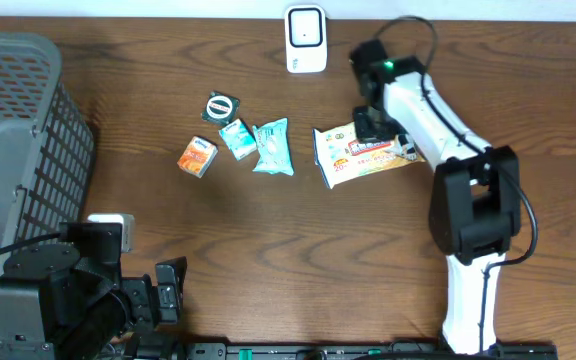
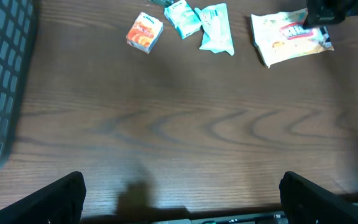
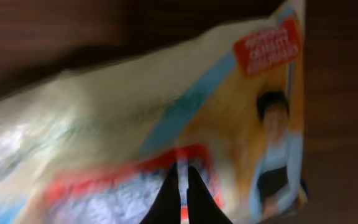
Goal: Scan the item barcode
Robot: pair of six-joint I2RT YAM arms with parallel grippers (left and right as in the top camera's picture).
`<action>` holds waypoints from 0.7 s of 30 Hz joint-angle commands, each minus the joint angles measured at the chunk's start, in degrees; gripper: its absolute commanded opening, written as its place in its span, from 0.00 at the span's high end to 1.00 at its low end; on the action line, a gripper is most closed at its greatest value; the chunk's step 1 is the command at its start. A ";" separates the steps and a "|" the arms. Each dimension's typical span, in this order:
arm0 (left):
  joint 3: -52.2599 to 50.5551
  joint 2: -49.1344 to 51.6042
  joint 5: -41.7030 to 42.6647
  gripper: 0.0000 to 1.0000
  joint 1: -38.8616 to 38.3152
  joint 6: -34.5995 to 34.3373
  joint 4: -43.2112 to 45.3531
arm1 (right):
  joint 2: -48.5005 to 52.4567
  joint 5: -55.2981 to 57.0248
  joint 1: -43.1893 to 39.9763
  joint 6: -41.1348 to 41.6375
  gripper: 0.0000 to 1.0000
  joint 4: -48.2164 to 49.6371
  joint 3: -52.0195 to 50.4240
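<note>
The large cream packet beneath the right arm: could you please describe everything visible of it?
The packet is a flat, glossy, plastic-looking pouch, cream and orange with a red label band, a blue stripe and a printed person. It lies slightly crinkled on the wooden table, apart from the smaller items, a little askew. The right gripper, shut, meets its printed face; whether it pinches the film cannot be told. Nothing else touches it.
</note>
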 commanded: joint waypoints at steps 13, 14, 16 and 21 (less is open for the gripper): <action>0.15 0.11 -0.55 0.02 -0.02 -0.46 -0.02 | -0.50 -4.35 -5.81 -0.98 0.99 -7.48 6.08; 0.15 0.11 -0.57 0.02 -0.02 -0.46 -0.02 | -0.50 -6.12 -5.60 -1.01 0.99 -9.62 8.11; 0.15 0.11 -0.57 0.02 -0.02 -0.46 0.00 | -0.50 -10.03 -4.94 -1.03 0.99 -13.14 11.37; 0.15 0.11 -0.55 0.02 -0.02 -0.46 -0.02 | -0.37 -14.03 -2.12 -1.90 0.96 -14.47 11.13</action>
